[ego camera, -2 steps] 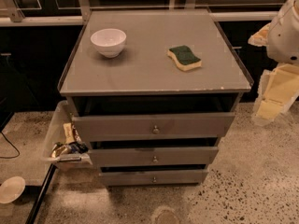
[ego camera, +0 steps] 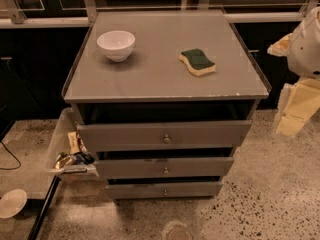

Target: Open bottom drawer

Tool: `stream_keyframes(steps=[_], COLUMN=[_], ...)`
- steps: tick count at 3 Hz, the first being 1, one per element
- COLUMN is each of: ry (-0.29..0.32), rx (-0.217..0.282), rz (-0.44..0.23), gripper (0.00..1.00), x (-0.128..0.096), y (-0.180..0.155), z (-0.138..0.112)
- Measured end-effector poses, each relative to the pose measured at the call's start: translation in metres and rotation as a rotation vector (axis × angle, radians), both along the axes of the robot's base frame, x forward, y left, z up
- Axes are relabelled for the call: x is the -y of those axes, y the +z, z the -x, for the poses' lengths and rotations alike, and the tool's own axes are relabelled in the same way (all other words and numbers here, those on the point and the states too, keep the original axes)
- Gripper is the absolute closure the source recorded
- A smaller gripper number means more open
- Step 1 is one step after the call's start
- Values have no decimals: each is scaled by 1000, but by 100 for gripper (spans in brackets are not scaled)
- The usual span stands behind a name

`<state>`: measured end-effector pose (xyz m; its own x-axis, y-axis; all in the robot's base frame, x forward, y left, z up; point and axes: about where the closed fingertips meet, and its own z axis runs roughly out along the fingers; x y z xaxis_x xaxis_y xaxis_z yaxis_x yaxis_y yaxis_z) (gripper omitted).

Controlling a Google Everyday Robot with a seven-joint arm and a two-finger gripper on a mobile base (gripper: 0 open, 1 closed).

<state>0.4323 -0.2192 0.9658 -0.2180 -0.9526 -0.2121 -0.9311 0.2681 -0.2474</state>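
Gripper (ego camera: 295,109) at right edge, open, well apart from bottom drawer (ego camera: 164,189)

Grey cabinet top (ego camera: 160,81), white bowl (ego camera: 116,45) back left, green sponge (ego camera: 197,62) right, tool (ego camera: 295,111) off right edge

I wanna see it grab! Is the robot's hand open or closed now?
Gripper: at the right edge, away from the bottom drawer; it is open.

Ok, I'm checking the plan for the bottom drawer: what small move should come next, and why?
Probably lower the gripper toward the knob on the bottom drawer. The gripper hangs beside the cabinet, higher than its top, touching nothing and well above that knob.
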Motion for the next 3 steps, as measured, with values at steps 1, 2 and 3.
stream_keyframes(steps=[1,2,3], ry=[1,52,145], rx=[-17,-11,-2], rz=[-15,-36,-68], gripper=[0,0,0], x=[9,13,15], y=[-32,-75,-121], z=[13,27,33])
